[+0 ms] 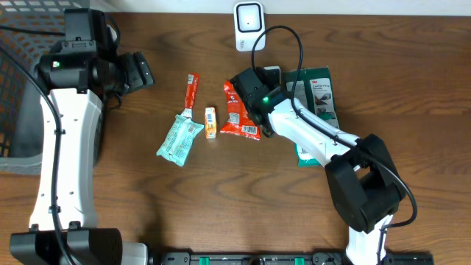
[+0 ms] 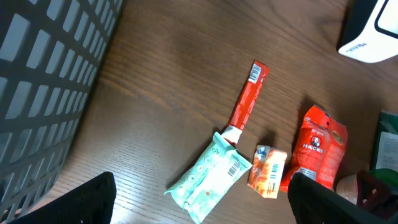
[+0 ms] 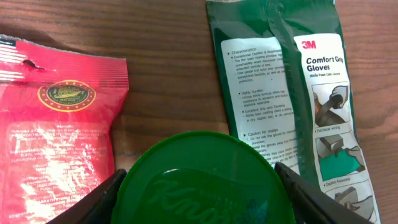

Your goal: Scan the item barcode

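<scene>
1. The right gripper [image 3: 200,173] is about half open and clamped across a round green plastic lid [image 3: 199,208] with raised script. One finger touches each side. Whatever container sits under the lid is hidden.
2. The lid sits low over the brown wooden table [image 1: 147,213], between a red foil snack packet [image 3: 56,143] and a dark green flat pack of gloves [image 3: 292,93].
3. I'd say the step in hand is still adjusting the item at the table, not the carry to the white boxy scanner [image 1: 249,22] at the table's far edge. No barcode on the held item shows.
4. Next the right gripper opens to let go of the item, then moves away from it.
5. The left gripper [image 1: 140,71] hangs wide open and empty near the grey mesh basket [image 1: 15,88]. It is apart from the mint-green pouch [image 1: 179,138], thin red stick sachet [image 1: 191,92] and small orange box [image 1: 210,121].
</scene>
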